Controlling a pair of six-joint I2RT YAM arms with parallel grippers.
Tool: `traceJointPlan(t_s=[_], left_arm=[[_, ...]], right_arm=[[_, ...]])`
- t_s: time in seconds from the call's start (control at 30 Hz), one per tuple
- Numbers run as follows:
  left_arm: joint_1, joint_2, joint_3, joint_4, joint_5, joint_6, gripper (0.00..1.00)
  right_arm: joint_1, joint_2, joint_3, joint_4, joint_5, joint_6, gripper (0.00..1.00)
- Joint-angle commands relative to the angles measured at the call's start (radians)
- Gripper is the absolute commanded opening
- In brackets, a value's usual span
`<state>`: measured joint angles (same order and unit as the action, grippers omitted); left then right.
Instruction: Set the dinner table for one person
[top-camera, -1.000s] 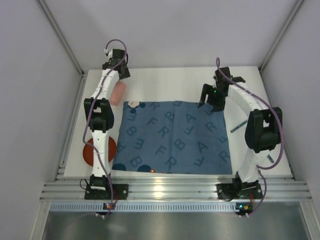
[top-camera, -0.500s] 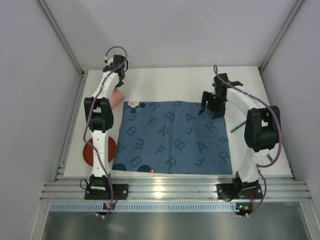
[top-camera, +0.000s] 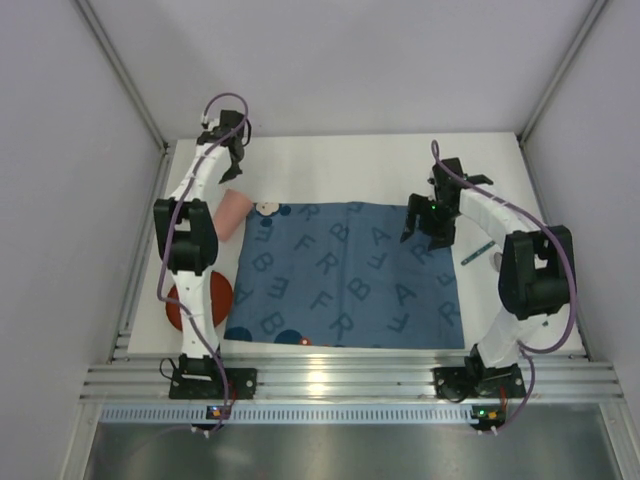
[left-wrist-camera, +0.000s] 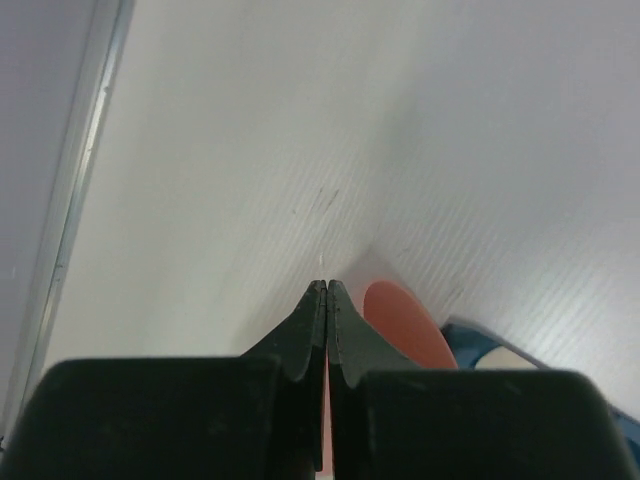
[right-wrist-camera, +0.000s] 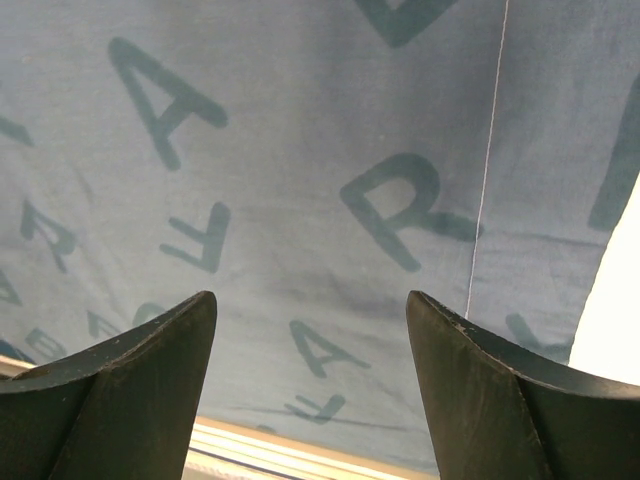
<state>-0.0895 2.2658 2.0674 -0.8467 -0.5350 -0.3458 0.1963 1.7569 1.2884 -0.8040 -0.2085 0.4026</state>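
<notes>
Pale grey walls are seen on three sides of the dinner table (top-camera: 340, 165), a large flat matte white tabletop that fills the floor of the enclosure. Its near edge is bounded by a ribbed aluminium rail (top-camera: 340, 380), to which both arm bases are bolted.

At the near left, a round red-orange plate (top-camera: 220, 295) is laid flat on the table and is partly hidden by the left arm. The middle of the table is covered by a blue cloth mat printed with darker letters (top-camera: 340, 275). Just beside the mat's right edge, a slim teal utensil (top-camera: 478, 252) is laid at a slant; its kind cannot be told.

The right gripper (right-wrist-camera: 310, 300) is held over the far right part of the mat, its two dark fingers set well apart and nothing gripped between them.

Near the mat's far left corner, a pale pink cup (top-camera: 235, 210) is laid on its side. Beyond it, the left gripper (left-wrist-camera: 322, 290) is held over bare table at the far left, its fingers pressed together.
</notes>
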Motion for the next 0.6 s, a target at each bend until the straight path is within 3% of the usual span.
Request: traceJointPlan(t_s=[0.0,0.23,0.27,0.3,0.37,0.57], left_arm=[[-0.004,-0.21,-0.025,0.017,0.027,-0.03,0.0],[-0.003,-0.384,-0.171,0.081,0.154,-0.015,0.02],[-0.003,-0.384,-0.177,0.078,0.176,-0.015,0.37],[-0.004,-0.384,-0.184,0.078,0.231,-0.012,0.56],[-0.016,-0.364,-0.173,0.072,0.248,-0.019,0.79],[-0.088,-0.122,0.107,-0.151,0.092,-0.002,0.82]], right_arm=[[0.009,-0.088,-0.02,0.031,-0.025,0.004,0.77],[0.008,-0.192,-0.096,0.042,-0.054,0.007,0.77],[0.008,-0.203,-0.115,0.042,-0.055,0.01,0.77],[0.008,-0.217,-0.126,0.042,-0.058,0.01,0.77],[0.009,-0.253,-0.159,0.04,-0.063,0.008,0.77],[0.009,-0.373,-0.267,0.029,-0.055,0.018,0.77]])
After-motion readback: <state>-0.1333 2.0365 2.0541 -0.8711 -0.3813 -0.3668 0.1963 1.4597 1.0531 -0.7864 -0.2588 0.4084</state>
